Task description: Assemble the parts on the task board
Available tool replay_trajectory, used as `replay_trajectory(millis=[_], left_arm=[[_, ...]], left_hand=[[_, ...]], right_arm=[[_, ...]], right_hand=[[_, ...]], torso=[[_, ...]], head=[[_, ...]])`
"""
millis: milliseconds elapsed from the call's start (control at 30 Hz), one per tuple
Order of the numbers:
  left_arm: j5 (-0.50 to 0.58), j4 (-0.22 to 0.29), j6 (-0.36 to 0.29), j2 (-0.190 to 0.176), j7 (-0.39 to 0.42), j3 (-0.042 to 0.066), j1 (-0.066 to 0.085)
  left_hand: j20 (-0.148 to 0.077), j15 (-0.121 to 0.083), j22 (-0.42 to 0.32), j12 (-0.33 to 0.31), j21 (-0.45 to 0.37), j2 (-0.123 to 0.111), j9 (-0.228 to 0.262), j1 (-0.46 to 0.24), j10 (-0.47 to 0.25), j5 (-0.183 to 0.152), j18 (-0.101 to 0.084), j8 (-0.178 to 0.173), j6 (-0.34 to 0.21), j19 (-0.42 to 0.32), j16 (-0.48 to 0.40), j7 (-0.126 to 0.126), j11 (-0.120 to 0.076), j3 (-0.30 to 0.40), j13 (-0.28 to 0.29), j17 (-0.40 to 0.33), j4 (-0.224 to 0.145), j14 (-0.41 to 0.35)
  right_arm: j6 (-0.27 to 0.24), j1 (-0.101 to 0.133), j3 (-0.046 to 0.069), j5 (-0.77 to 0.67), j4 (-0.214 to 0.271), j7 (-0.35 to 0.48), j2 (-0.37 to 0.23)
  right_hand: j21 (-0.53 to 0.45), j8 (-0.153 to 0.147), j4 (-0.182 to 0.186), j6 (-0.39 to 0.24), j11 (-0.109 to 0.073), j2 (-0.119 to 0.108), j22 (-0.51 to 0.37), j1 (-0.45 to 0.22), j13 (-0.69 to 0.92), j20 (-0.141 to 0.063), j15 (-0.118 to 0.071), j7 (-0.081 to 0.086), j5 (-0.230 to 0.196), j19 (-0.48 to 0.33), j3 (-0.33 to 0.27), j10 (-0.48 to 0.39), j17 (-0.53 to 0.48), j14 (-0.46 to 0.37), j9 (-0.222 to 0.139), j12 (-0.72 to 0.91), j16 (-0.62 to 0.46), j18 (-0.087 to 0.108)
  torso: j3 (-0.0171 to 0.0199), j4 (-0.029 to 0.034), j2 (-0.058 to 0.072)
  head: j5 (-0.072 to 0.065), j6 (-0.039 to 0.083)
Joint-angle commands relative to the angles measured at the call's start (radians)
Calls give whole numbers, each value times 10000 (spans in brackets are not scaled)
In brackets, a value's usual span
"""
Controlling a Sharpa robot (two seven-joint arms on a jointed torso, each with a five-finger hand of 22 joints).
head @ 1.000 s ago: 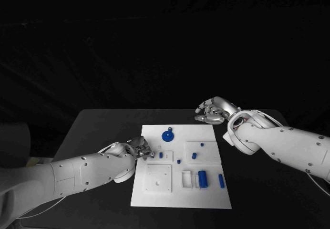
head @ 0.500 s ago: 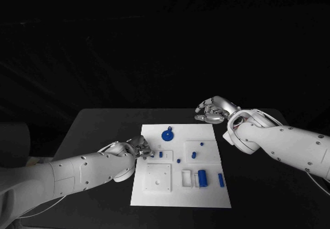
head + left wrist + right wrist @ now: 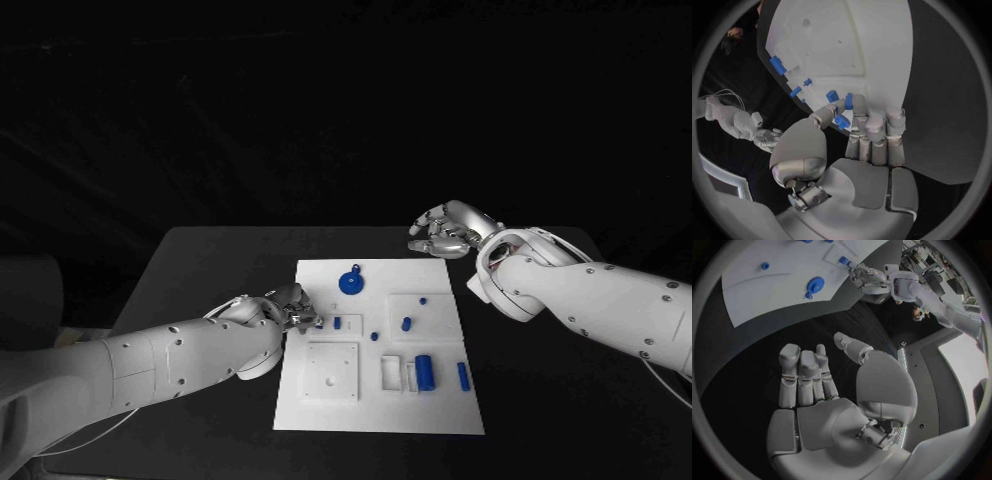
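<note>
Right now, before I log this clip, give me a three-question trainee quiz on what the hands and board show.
1. True or false: the right hand rests on the board.
2. Which hand pinches a blue part? A) left hand B) right hand C) neither
3. Fill in: the round blue part lies near the board's ___ edge, seen from the robot.

Key:
1. False; it hangs over the table beyond the board's far right corner, holding nothing.
2. A; the left wrist view shows the part between thumb and finger, at the board's left edge.
3. Far.

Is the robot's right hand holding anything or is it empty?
Empty. The right hand has its fingers curled over bare table, nothing between them.
</note>
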Motion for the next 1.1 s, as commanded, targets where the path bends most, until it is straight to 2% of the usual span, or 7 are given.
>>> replay_trajectory(millis=[33,367,567,900,1100], left_arm=[[-6,17,545,-4,-133,-66,-99],[-34,31,566,-32,-156,-67,-99],[-51,40,529,-40,-182,-67,-99],[-50,41,513,-27,-168,-67,-99],[-46,20,557,4,-138,-67,-98]], left_hand=[[-996,-593,155,48,63,17,832,61,767,-26,289,140,1153,7,41,-426,-697,-15,17,-15,59,512],[-990,-585,157,132,94,85,840,37,851,13,293,216,1237,15,166,-452,-693,-39,46,-16,61,544],[-982,-588,160,174,124,365,840,-99,838,24,297,253,1226,5,247,-455,-700,-74,57,-46,6,533],[-980,-597,162,242,156,474,852,-220,855,122,307,314,1250,5,338,-472,-711,-82,76,-72,-118,543],[-978,-598,160,263,165,462,855,-276,855,99,309,332,1254,7,358,-475,-708,-94,82,-86,-143,539]], right_arm=[[156,-3,4,-34,4,-8,12],[159,-3,4,-77,18,-17,6],[166,-3,4,-79,24,-20,10],[175,-3,4,-81,21,-25,14],[178,-3,4,-84,21,-29,15]], right_hand=[[-65,34,-50,-25,5,77,96,-6,-18,-36,-4,69,59,-6,-2,-41,-13,-38,-13,42,-57,690],[-71,35,-63,-25,6,93,97,2,-25,-35,-2,70,78,-8,3,-46,-17,-41,-14,42,-61,690],[-84,40,-172,-22,4,142,104,104,-39,-39,-4,69,116,-16,47,-56,-21,-46,-16,47,-65,690],[-90,42,-206,-22,7,158,109,111,-49,-34,-2,70,179,-16,57,-59,-24,-47,-19,52,-66,690],[-95,42,-223,-22,8,164,112,108,-56,-29,0,72,230,-16,63,-63,-26,-49,-21,55,-68,690]], torso=[[-4,0,2],[-2,-1,6],[-3,1,5],[3,-4,7],[4,-4,5]], head=[[7,-4],[23,-31],[24,-43],[24,-51],[6,-35]])
